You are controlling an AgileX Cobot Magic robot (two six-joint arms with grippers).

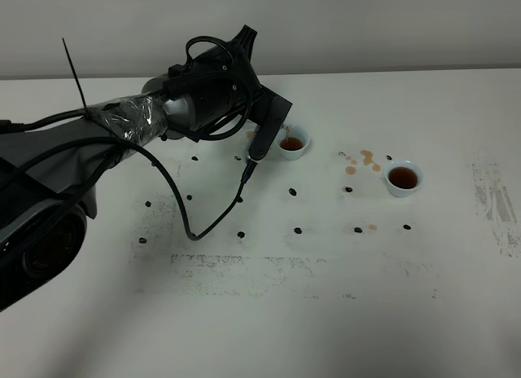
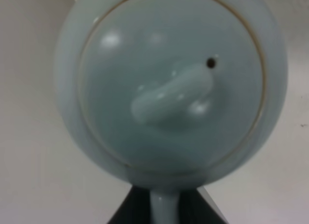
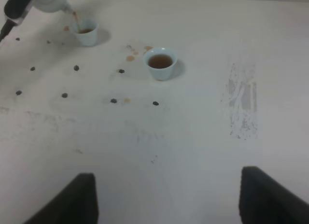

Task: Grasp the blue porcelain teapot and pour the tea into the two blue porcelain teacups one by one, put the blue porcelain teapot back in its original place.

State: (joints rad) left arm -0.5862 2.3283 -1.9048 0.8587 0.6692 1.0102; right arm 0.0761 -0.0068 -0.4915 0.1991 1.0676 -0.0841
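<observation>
The blue porcelain teapot (image 2: 169,89) fills the left wrist view, lid and knob facing the camera. My left gripper (image 2: 164,212) is shut on its loop handle. In the exterior view the left gripper (image 1: 269,132) hovers just left of the nearer teacup (image 1: 293,143), and the arm hides the pot. The right wrist view shows the teapot (image 3: 50,1) tilted, with a thin brown stream falling into that teacup (image 3: 87,35). The other teacup (image 1: 403,178) (image 3: 161,63) stands further right and holds dark tea. My right gripper (image 3: 169,200) is open over bare table, holding nothing.
Brown tea spills (image 1: 362,160) lie between the cups. Dark specks (image 1: 297,230) dot the white table around them. A scuffed grey patch (image 1: 492,199) marks the right side. A black cable (image 1: 203,223) hangs from the left arm down to the tabletop.
</observation>
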